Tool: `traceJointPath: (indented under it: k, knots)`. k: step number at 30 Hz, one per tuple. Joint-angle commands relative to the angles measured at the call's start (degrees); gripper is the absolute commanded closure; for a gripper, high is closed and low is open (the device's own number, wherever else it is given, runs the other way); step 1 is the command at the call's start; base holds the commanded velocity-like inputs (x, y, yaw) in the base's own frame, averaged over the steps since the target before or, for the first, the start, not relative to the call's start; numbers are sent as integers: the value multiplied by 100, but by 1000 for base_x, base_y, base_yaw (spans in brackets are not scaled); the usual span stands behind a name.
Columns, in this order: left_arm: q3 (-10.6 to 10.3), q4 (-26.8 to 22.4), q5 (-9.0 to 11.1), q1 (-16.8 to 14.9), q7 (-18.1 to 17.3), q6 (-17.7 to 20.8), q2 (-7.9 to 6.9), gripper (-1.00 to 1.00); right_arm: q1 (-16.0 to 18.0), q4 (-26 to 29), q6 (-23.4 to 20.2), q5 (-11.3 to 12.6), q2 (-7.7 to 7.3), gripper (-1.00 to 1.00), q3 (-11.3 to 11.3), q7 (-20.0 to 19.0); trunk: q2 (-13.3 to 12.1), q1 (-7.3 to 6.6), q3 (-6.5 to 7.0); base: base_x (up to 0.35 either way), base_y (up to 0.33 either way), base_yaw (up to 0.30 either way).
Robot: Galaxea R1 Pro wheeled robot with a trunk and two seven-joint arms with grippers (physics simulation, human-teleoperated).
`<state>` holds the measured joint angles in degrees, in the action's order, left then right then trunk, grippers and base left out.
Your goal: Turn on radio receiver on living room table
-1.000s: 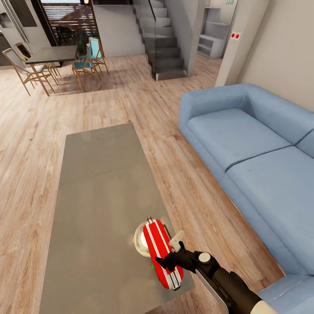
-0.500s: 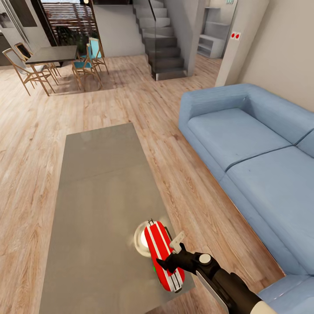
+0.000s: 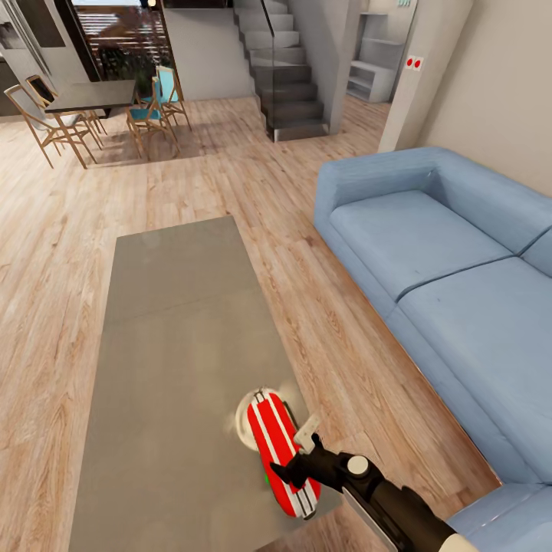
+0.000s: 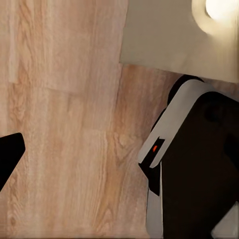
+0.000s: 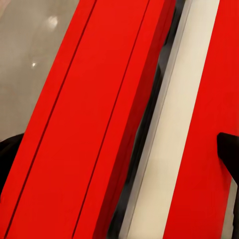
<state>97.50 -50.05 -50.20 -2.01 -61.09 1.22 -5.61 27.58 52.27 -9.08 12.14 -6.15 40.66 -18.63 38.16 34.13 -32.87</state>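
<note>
Red radio receiver [image 3: 280,454] on table [image 3: 169,368], right end effector [image 3: 287,469] touching it

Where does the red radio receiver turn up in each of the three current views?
Head view: radio receiver on the table's near right corner, under the right pincer.
Left wrist view: not in the picture.
Right wrist view: radio receiver close up, red with a white stripe.
Shared landmark: the grey table top.
</note>
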Motion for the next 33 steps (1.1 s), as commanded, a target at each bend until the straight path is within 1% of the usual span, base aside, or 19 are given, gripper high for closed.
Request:
traceJointPath:
  k: [1, 3, 9, 15, 19, 22, 25, 27, 29, 33]
  knots:
    - [2, 47, -19, 0, 0, -9, -1, -100, 2, -17, 25, 6, 6, 100, 54, 0, 0, 0, 0, 0, 0, 0]
    - [5, 104, -41, 1, 0, -20, 9, -100, 2, -44, 116, 4, 14, 100, 125, 0, 0, 0, 0, 0, 0, 0]
    - [6, 141, -67, 6, 0, -28, 21, -100, -1, -146, 235, 11, 16, 100, 158, 0, 0, 0, 0, 0, 0, 0]
    - [7, 145, -320, 8, 0, -26, 28, -100, 0, -218, 249, 8, 17, 100, 161, 0, 0, 0, 0, 0, 0, 0]
    - [11, 149, -365, 8, 0, -25, 32, -100, 1, -241, 259, 8, 17, 100, 161, 0, 0, 0, 0, 0, 0, 0]
    - [14, 190, -376, 8, 0, -28, 33, -100, 1, -319, 391, 9, 20, 100, 164, 1, 0, 0, 0, 0, 0, 0]
    - [20, 352, -396, 8, 0, -33, 34, -100, 1, -514, 623, 8, 92, 100, 168, 4, 0, 0, 0, 0, 0, 0]
    - [22, 393, -399, 8, 0, -33, 33, -100, 1, -623, 680, -14, 148, 100, 167, 3, 0, 0, 0, 0, 0, 0]
    - [23, 423, -402, 8, 0, -34, 33, -100, 1, -747, 718, -96, 198, 100, 168, 5, 0, 0, 0, 0, 0, 0]
    - [23, 463, -405, 8, 0, -34, 36, -100, 0, -875, 743, -224, 243, 100, 164, 1, 0, 0, 0, 0, 0, 0]
